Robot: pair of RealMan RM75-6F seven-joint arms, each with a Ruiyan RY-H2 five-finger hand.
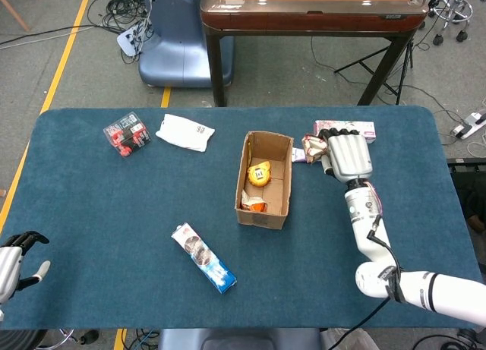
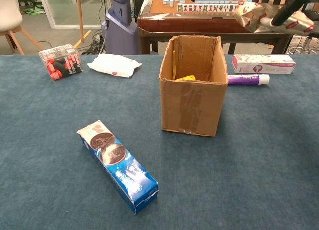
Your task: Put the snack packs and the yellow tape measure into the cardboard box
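Observation:
The open cardboard box (image 1: 265, 179) (image 2: 192, 90) stands mid-table. Inside it lie the yellow tape measure (image 1: 259, 172) and an orange snack pack (image 1: 255, 205). My right hand (image 1: 348, 154) (image 2: 286, 0) is raised just right of the box and grips a crinkled snack pack (image 1: 311, 147) (image 2: 269, 15) high above the table. A blue cookie pack (image 1: 203, 257) (image 2: 118, 165) lies in front of the box to the left. A white pack (image 1: 184, 132) (image 2: 114, 65) and a clear pack of red items (image 1: 127, 133) (image 2: 61, 61) lie at the far left. My left hand (image 1: 15, 263) hangs at the table's near left edge, holding nothing.
A pink-and-white carton (image 1: 363, 127) (image 2: 263, 64) and a purple tube (image 1: 298, 154) (image 2: 248, 80) lie on the table right of the box, below my raised hand. A brown mahjong table (image 1: 311, 8) stands beyond the far edge.

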